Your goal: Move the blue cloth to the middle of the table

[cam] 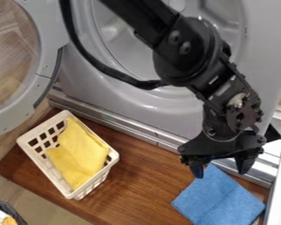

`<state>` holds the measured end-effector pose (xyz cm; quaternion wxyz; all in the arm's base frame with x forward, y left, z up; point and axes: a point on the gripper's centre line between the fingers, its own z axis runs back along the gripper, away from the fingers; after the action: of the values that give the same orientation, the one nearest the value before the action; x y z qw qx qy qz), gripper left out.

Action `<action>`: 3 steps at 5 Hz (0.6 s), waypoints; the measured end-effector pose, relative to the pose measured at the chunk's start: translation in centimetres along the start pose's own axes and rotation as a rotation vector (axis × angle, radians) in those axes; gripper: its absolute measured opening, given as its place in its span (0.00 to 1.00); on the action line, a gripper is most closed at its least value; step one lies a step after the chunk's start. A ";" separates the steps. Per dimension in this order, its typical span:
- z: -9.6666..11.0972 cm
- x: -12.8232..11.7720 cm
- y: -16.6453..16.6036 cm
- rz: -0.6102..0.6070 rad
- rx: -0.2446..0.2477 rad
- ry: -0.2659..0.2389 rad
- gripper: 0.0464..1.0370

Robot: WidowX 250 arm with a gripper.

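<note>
Blue cloth (216,198) lies under the black gripper (221,174), one corner showing between its widely parted fingers (245,163).

You have bright, fairly soft light, with pale highlights on the glossy grey, round drum (120,44) at upper centre. You also get near-white glare on the silver metal rail (274,149) at right.

The blue cloth (219,198) lies flat and askew on the brown wooden table (134,182), toward the view's lower right, lightly creased and probably folded.
</note>
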<state>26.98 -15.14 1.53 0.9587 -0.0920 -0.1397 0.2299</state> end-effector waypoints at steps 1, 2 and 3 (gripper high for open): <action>-1.7 -0.5 0.6 -0.012 0.052 0.013 0.96; -4.4 -0.9 0.2 -0.035 0.072 0.046 0.96; -5.3 -0.9 -0.2 -0.041 0.031 0.035 0.96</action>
<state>27.94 -16.35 -3.64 0.9669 -0.0784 -0.1210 0.2107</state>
